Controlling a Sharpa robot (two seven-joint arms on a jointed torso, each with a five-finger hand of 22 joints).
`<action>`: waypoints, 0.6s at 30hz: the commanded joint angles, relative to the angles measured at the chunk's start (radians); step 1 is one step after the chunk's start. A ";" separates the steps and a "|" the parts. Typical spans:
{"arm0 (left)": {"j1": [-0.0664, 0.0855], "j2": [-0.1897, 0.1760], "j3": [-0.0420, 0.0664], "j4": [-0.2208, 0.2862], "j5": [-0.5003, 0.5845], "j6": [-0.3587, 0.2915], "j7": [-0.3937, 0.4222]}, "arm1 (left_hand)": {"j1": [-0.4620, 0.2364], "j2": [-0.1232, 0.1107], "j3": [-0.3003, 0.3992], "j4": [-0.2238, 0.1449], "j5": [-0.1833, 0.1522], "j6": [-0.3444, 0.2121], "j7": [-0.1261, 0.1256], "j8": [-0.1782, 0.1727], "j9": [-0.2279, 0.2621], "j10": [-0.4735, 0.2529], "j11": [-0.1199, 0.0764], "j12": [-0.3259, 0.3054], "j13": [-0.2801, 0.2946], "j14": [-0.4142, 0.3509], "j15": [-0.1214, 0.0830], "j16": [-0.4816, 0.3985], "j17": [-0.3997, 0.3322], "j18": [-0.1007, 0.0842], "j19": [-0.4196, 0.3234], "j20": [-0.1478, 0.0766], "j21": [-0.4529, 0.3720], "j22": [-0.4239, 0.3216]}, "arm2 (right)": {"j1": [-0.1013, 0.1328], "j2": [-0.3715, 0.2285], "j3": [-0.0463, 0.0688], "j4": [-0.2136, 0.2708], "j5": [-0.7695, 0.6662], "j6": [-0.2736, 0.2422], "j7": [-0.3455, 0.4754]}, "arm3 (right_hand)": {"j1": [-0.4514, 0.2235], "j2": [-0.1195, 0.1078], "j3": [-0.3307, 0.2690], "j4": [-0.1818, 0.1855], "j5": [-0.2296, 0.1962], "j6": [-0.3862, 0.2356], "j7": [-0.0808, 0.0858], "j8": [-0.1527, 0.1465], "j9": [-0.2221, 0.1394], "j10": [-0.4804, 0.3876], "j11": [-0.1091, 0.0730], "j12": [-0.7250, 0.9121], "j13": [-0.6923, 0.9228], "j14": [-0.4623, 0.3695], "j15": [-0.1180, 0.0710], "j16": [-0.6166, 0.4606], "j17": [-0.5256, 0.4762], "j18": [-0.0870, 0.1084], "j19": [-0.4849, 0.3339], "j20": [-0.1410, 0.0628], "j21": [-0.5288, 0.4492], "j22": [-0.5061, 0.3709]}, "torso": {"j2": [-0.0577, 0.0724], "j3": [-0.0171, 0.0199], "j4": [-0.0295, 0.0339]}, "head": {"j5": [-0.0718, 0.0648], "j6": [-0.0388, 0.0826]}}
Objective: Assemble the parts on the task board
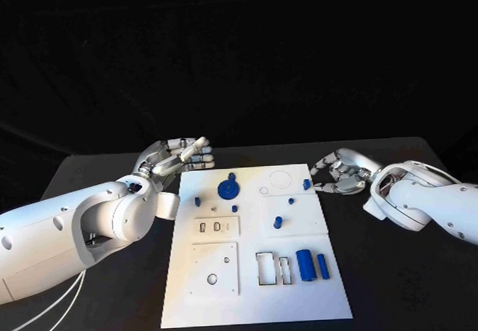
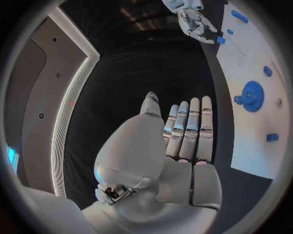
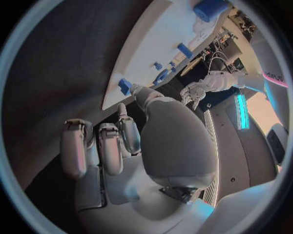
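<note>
The white task board (image 1: 254, 281) lies in the middle of the table. On it are a blue gear (image 1: 228, 188), several small blue pegs such as one (image 1: 278, 222) mid-board, and two blue cylinders (image 1: 304, 265) beside empty slots. My left hand (image 1: 181, 156) hovers off the board's far left corner, fingers straight and apart, holding nothing; the gear (image 2: 251, 96) lies beside it. My right hand (image 1: 343, 173) sits at the board's far right edge, fingers loosely curled. Its thumb tip (image 3: 137, 90) reaches a small blue block (image 3: 125, 86) on the board's edge (image 1: 306, 183).
Black tabletop (image 1: 411, 276) surrounds the board on all sides. Rectangular and round recesses (image 1: 213, 226) are cut into the board's left half. My bulky left forearm (image 1: 74, 229) lies along the board's left side.
</note>
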 commanded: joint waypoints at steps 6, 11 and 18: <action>0.000 0.002 0.001 0.002 0.002 0.020 0.010 | 0.002 0.010 -0.006 -0.001 -0.003 -0.008 0.014 -0.006 0.001 -0.007 0.003 -0.002 0.000 -0.004 0.000 -0.007 0.002 0.007 -0.004 0.002 -0.006 -0.002 | -0.017 0.029 0.000 -0.023 0.038 0.015 0.002 | 0.009 0.005 0.016 -0.005 0.010 0.002 0.004 -0.004 -0.002 0.004 0.002 0.002 0.040 0.102 0.006 0.006 0.263 -0.007 0.009 0.006 0.006 0.165 | 0.000 -0.0014 0.0002 | 0.005 -0.005; 0.000 0.000 0.001 0.003 0.002 0.019 0.009 | 0.002 0.010 -0.006 -0.001 -0.003 -0.008 0.014 -0.006 0.001 -0.007 0.003 -0.002 0.000 -0.004 0.000 -0.007 0.002 0.007 -0.004 0.002 -0.006 -0.002 | -0.027 0.042 0.000 -0.037 0.040 0.012 -0.002 | 0.009 0.007 0.021 -0.007 0.011 0.003 0.004 -0.003 -0.003 0.006 0.002 0.004 0.041 0.102 0.006 0.006 0.263 -0.008 0.010 0.006 0.007 0.166 | 0.000 -0.0012 0.0000 | 0.006 -0.008; 0.000 -0.003 0.001 0.004 0.002 0.019 0.007 | 0.002 0.010 -0.006 -0.002 -0.004 -0.008 0.014 -0.006 0.002 -0.007 0.003 -0.002 0.000 -0.004 0.000 -0.007 0.002 0.007 -0.004 0.002 -0.006 -0.002 | -0.032 0.055 0.000 -0.049 0.040 0.006 -0.006 | 0.008 0.010 0.029 -0.009 0.012 0.008 0.004 -0.001 -0.003 0.008 0.002 0.006 0.043 0.102 0.006 0.006 0.263 -0.008 0.011 0.006 0.008 0.167 | 0.000 -0.0015 0.0000 | 0.007 -0.006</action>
